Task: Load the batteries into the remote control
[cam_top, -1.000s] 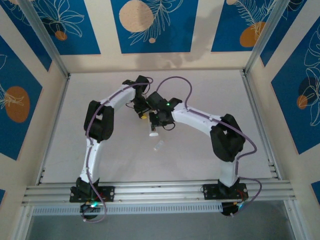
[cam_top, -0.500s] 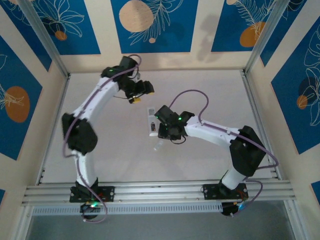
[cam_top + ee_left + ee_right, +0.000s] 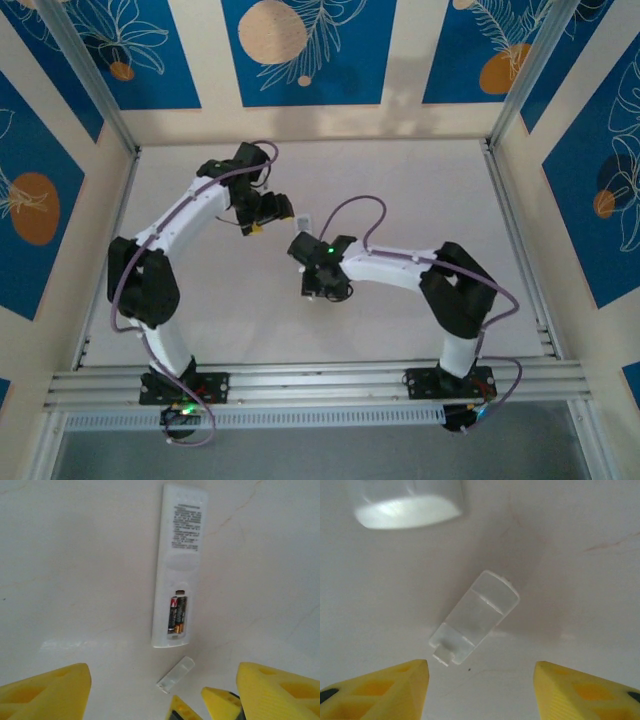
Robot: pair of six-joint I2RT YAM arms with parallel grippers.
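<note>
Found the left gripper left of centre in the top view, above the table; saw its yellow fingers spread wide across the bottom corners of the left wrist view, with nothing between them. Just to the right, spotted the remote control lying back side up, running from the top centre of that view down to the middle, with the compartment at its lower end uncovered. Counted both batteries already seated side by side in that compartment, coppery ends toward the bottom of the frame. Noted the battery cover, a small whitish piece, lying loose and tilted on the table just below the remote control, apart from it. Further right, found the right gripper close above that cover, fingers wide at the bottom corners of the right wrist view, gripping nothing, with the cover flat on the table ahead of them in mid-frame. Judged the loading itself done; left to do, by the look of it: picking up the cover and closing it over the compartment. Could not tell whether the batteries sat the right way round.
</note>
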